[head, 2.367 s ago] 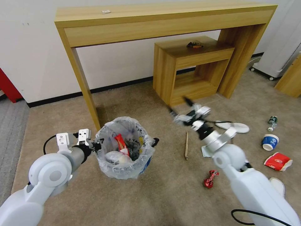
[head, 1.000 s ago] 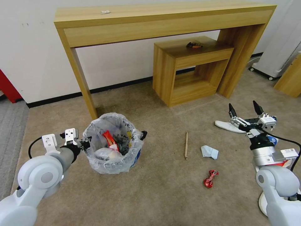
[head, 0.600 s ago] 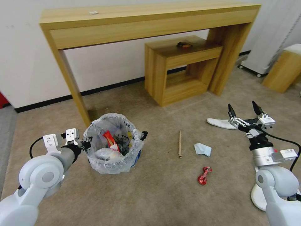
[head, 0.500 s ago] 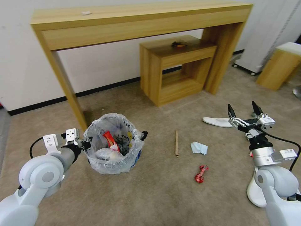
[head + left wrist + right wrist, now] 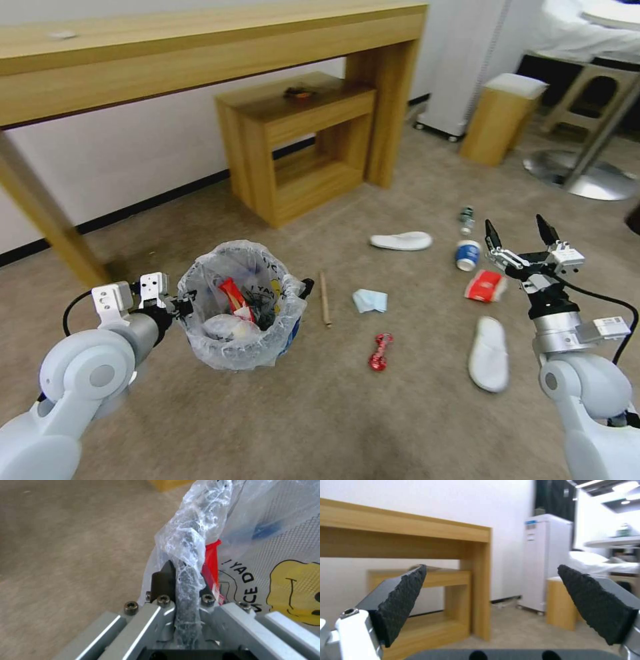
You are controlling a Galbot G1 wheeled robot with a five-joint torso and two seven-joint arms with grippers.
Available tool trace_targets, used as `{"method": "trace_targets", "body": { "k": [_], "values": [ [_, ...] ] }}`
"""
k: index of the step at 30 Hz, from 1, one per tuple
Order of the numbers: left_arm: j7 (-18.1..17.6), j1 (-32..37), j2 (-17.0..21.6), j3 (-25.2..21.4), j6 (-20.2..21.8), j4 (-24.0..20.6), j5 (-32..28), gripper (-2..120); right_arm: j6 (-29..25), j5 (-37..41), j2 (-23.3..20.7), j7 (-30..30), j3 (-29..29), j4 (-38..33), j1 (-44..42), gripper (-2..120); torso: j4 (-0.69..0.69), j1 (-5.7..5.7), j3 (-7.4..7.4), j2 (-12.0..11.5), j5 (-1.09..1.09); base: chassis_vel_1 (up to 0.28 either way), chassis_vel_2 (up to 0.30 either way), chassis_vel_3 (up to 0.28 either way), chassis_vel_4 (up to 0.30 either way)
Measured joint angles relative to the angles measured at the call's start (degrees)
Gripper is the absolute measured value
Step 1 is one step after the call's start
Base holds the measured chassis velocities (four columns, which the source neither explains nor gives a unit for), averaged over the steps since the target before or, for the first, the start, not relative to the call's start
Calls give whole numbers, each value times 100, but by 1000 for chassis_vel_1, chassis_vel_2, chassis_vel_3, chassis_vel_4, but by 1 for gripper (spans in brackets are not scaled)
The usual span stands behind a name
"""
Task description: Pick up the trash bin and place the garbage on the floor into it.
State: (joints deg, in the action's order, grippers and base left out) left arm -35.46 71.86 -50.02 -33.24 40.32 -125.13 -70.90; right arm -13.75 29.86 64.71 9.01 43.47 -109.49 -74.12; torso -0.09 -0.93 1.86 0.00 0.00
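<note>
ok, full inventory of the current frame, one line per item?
trash bin: 1, white-lined, held at left.
stick: 1, tan, carpet right of bin.
tissue: 1, pale blue, beside stick.
wrapper: 1, red, carpet centre.
slippers: 2, white, apart.
cups: blue, red crushed.
small bottle: 1, behind blue cup.
console table, low shelf: wood, by wall.
left gripper: shut on bin rim.
right gripper: open, raised at right.

A long light-wood console table (image 5: 200,40) stands against the white wall (image 5: 120,167). A lower wooden shelf unit (image 5: 300,143) sits beneath it, carrying a small dark object (image 5: 298,93), possibly a tangle of cords. A white-topped wooden stool (image 5: 501,117) stands nearby.
</note>
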Motion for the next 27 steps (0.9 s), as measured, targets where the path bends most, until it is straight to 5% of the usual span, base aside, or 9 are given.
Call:
{"method": "trace_targets", "body": {
  "k": [27],
  "values": [
    [-82, 35, 27, -71, -82, 42, 66, 0, -59, -52, 98, 80, -44, 118, 62, 100, 1, 0, 0, 0, 0, -21, -17, -18, -19]
  ]
}}
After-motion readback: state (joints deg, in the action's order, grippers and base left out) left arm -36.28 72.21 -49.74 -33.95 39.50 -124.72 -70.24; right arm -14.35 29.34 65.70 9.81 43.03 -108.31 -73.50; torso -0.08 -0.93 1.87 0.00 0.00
